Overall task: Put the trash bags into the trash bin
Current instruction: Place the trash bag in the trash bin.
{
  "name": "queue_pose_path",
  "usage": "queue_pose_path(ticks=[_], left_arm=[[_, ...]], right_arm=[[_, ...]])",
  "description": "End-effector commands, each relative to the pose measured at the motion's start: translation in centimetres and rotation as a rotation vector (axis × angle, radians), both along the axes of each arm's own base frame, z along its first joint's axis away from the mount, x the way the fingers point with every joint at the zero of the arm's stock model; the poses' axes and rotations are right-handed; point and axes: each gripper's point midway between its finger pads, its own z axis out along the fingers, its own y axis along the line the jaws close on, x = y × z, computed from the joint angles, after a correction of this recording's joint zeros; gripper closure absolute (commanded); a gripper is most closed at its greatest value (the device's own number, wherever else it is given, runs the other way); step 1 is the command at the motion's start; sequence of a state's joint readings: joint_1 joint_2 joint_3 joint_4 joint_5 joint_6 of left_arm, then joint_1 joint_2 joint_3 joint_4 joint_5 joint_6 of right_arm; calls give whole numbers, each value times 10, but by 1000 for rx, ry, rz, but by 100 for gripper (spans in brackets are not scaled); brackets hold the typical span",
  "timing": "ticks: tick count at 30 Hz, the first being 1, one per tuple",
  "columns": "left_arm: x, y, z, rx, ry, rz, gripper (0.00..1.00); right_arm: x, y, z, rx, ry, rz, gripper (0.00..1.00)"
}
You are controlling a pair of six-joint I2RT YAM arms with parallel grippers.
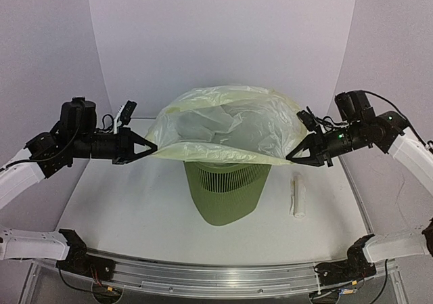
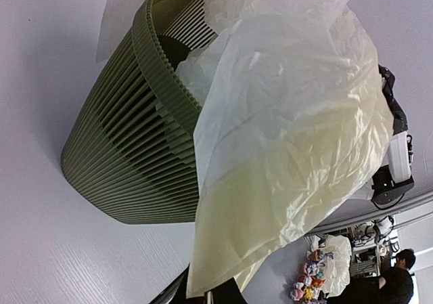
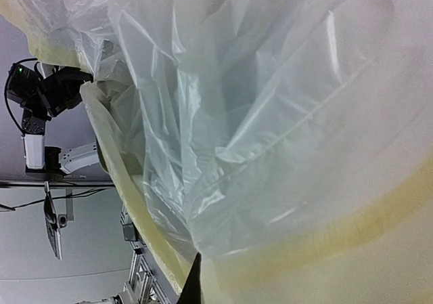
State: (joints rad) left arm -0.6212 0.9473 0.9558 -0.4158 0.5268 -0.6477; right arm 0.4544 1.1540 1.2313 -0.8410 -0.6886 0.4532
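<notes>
Draping trash bin (image 1: 226,196), trash bag (image 1: 223,124), edges pinched by left fingers (image 1: 139,145), right fingers (image 1: 306,152)

A white table (image 1: 115,209) was enclosed on three sides by plain pale panels (image 1: 223,33), evenly lit. A metal rail (image 1: 223,277) was fixed along its near edge. Beyond the enclosure, a dark-haired person (image 2: 398,282) and colourful soft toys (image 2: 306,280) were seen, small and blurred, in the left wrist view.

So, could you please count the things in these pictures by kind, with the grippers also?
trash bag: 1
trash bin: 1
white roll: 1
grippers: 2 (left gripper, right gripper, each shut on the bag's edge)
Total: 5
</notes>
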Motion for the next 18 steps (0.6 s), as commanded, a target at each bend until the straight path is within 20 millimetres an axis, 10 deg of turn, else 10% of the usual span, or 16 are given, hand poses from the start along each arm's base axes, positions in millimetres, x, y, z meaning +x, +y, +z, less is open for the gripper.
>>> queue_pose_path(ticks=[1, 8, 18], left_arm=[[-7, 3, 12, -57, -95, -21, 100], [11, 14, -32, 44, -58, 93, 100], [-5, 1, 74, -131, -188, -21, 100]], right_arm=[[1, -3, -8, -18, -80, 13, 100], [12, -14, -26, -101, -139, -35, 100], [-10, 15, 82, 222, -146, 80, 100]])
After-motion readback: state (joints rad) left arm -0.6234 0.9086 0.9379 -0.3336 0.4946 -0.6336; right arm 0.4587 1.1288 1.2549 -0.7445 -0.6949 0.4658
